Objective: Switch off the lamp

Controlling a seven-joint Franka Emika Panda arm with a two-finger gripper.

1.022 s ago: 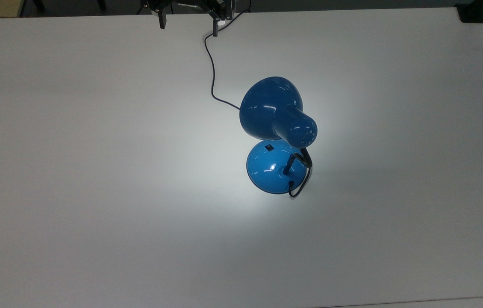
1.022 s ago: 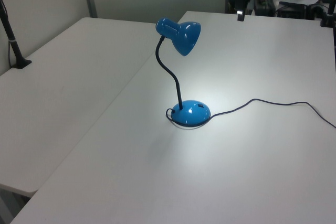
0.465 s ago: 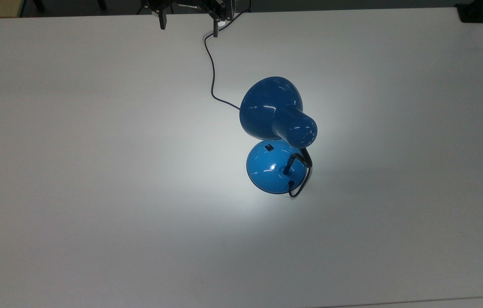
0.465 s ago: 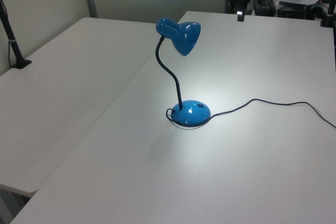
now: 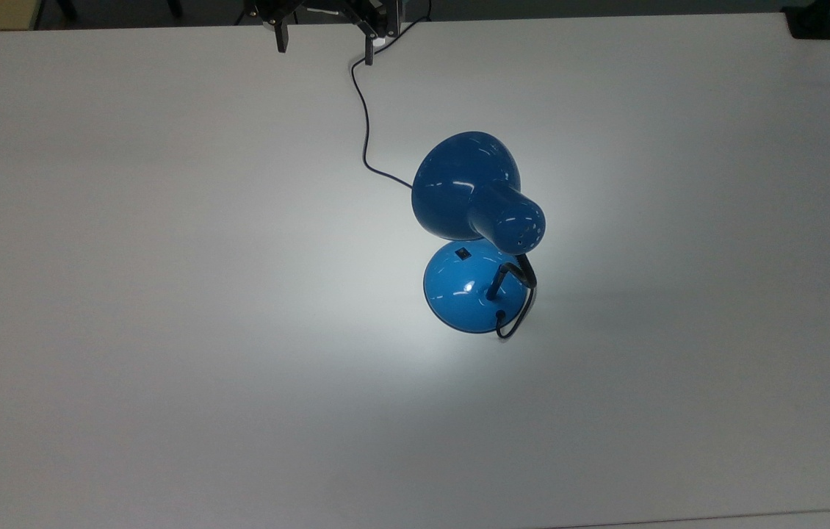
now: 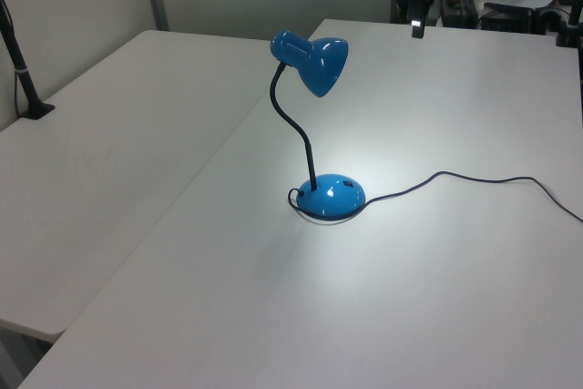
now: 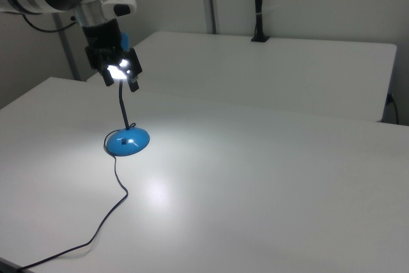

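Note:
The lamp is lit and throws a bright pool onto the white table (image 5: 165, 294). In the top view its glossy blue shade (image 5: 466, 184) hangs over the round blue base (image 5: 466, 297), which carries a small black switch (image 5: 463, 254). The base (image 6: 332, 196) and shade (image 6: 314, 61) are joined by a black gooseneck (image 6: 296, 129). My gripper (image 5: 325, 42) is open at the table's far edge in the top view, well away from the base. In the right view, the gripper (image 7: 121, 81) hangs in front of the glowing shade, above the base (image 7: 127, 142).
The lamp's black cord (image 5: 365, 125) runs from the base toward the gripper's edge of the table. A black clamp (image 5: 812, 22) sits on the top view's upper right corner. A second table (image 6: 91, 161) adjoins on the left view's left, with a black post (image 6: 23, 70).

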